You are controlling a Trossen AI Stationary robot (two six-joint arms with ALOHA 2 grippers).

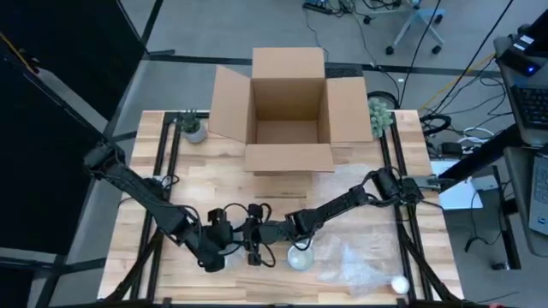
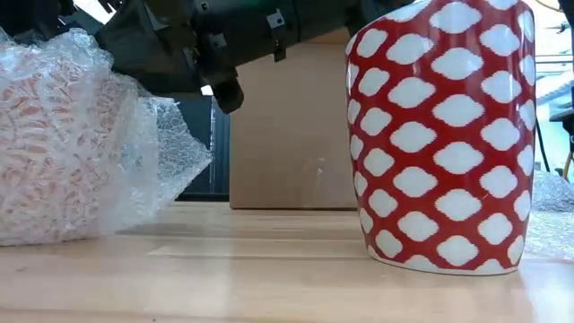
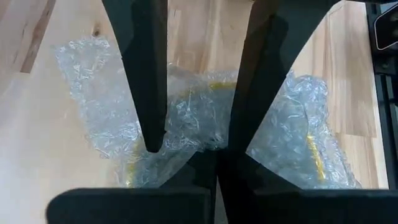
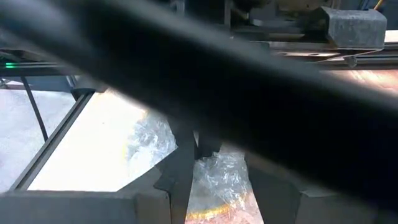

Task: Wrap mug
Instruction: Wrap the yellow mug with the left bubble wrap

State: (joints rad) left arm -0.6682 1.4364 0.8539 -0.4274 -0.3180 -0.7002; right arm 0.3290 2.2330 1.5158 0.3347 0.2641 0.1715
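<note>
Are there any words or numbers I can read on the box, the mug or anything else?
None can be read. The cardboard box shows plain brown sides. The mug has only a red and white pattern, no writing. The bubble wrap bears no label either.

Hidden and cut-off parts near the table's front edge

Red-and-white mug cut off by the low view's top edge; handle not seen. Wrapped bundle cropped at that view's left edge, its contents blurred by bubble wrap. Right gripper mostly blocked by a dark arm; fingers unreadable. Left gripper hides the wrap's middle; grip unclear.
</note>
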